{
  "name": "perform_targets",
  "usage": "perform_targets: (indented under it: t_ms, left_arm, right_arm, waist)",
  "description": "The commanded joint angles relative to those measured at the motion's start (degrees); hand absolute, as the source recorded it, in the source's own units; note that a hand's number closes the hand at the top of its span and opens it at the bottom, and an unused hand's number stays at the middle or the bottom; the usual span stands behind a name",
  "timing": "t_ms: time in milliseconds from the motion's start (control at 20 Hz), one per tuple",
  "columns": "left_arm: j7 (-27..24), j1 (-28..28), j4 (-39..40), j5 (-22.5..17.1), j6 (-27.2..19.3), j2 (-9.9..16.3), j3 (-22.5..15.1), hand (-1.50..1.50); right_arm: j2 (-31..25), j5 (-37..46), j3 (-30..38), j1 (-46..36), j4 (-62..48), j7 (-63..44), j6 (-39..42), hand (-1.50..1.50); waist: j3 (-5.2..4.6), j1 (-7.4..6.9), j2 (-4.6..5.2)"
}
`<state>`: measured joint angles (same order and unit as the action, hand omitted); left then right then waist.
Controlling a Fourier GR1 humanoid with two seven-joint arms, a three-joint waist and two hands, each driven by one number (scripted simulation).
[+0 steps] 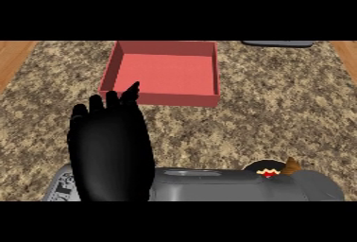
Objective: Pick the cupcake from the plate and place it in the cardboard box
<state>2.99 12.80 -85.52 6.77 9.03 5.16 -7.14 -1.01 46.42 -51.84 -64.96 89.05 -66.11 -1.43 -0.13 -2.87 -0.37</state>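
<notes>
Left robot hand (110,151): open, fingers up, resting low-left. Right robot hand (268,168): mostly hidden behind its forearm, grip state cannot be told; cupcake unclear there. Cardboard box (164,73): red, far on desk (279,123). Advice: carry level, release inside walls.

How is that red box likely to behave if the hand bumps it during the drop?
The box is low and wide with a flat base, so it probably won't tip. It looks empty and thin-walled, so it is likely light, and a nudge could slide it across the speckled counter. The thin walls may flex if pressed.
</notes>
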Motion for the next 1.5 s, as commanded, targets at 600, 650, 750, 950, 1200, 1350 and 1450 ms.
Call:
perform_targets:
  t_ms: [600,650,750,950,1200,1350,1450]
  left_arm:
    - [3.3,3.1,0.2,-0.6,0.4,0.1,1.4,0.00]
    - [0.6,0.9,-0.6,-1.0,2.5,2.7,2.1,0.00]
    - [-0.5,-0.4,0.5,0.0,1.3,0.4,0.3,0.00]
    - [1.6,-0.9,-2.0,1.3,-0.1,-0.6,-1.0,0.00]
    - [2.6,0.6,-1.0,1.7,-1.2,-1.5,-0.4,0.00]
    - [2.9,1.0,-2.1,-0.7,1.8,-0.1,0.6,0.00]
    - [2.8,1.3,-1.1,-0.4,1.4,0.0,1.2,0.00]
  right_arm:
    - [1.0,-3.7,12.9,-15.3,-18.0,-6.4,-7.4,1.50]
    - [1.0,-5.0,11.3,-14.5,-17.4,-7.3,-7.8,1.50]
    - [1.0,-5.2,11.4,-15.8,-21.6,-5.7,-10.7,1.50]
    - [1.0,-4.6,16.7,-14.6,-29.5,2.5,-14.7,1.50]
    - [1.0,-5.0,18.9,-19.7,-39.3,6.9,-14.6,1.50]
    - [1.0,-6.3,17.6,-21.2,-45.6,7.7,-16.8,1.50]
    - [1.0,-7.3,18.8,-21.2,-50.0,13.0,-16.5,1.50]
  waist:
    - [0.01,0.90,0.56]
    - [0.01,0.73,0.45]
    - [-0.02,0.36,0.62]
    - [0.04,0.66,0.85]
    - [0.04,0.94,0.76]
    - [0.01,-0.04,0.88]
    - [0.02,0.22,0.99]
